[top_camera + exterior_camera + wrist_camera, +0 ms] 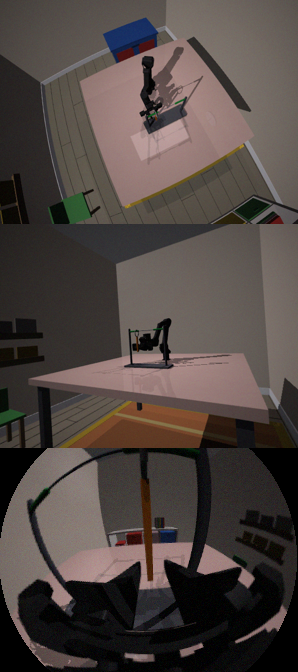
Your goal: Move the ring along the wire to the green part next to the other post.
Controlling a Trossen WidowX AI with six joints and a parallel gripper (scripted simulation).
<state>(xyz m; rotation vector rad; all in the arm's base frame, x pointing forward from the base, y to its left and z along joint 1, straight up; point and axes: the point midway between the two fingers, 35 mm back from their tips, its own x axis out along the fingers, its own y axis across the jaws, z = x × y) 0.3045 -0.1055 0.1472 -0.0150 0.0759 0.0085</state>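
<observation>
Orange handle hangs upright, no lettering legible.

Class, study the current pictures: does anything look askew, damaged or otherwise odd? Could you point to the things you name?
Nothing stands out as odd. Both posts (130, 347) (165, 347) stand upright on their base (148, 366), and the orange handle (137, 344) (147, 530) hangs nearly straight down below its ring (135, 333). No damage shows.

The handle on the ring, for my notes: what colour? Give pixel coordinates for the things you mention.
Orange handle (156, 117) (137, 344) (147, 530); clearest in the wrist view.
</observation>
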